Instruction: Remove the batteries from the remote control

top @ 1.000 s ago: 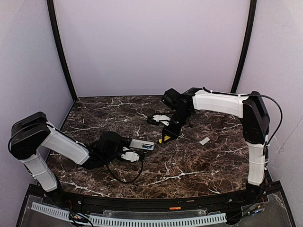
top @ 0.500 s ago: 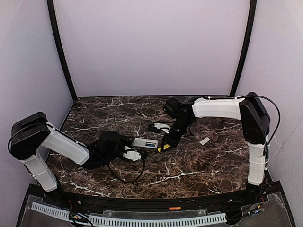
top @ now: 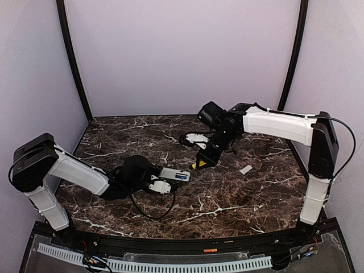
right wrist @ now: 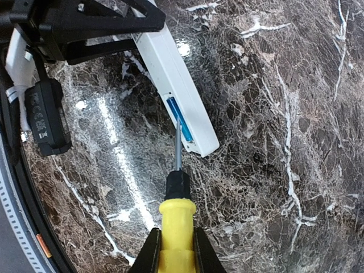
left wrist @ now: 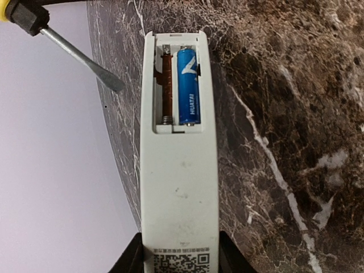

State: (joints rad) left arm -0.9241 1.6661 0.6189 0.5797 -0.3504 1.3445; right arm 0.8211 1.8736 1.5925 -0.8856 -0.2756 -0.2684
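Note:
The remote control is a white bar with its battery bay open, held just above the marble. My left gripper is shut on its code-mark end; both also show in the top view, the gripper and the remote. One blue battery lies in the right slot. The left slot shows a brown ribbed part; I cannot tell what it is. My right gripper is shut on a yellow screwdriver. Its blade tip hovers beside the blue battery.
A small flat white lid lies on the marble to the right of the screwdriver. A black cable loops in front of the left wrist. Purple walls and black posts close the table in.
Half a second ago the right gripper had dipped the screwdriver to the remote's open end; now it has drawn back up and right. The left gripper with the remote barely moved.

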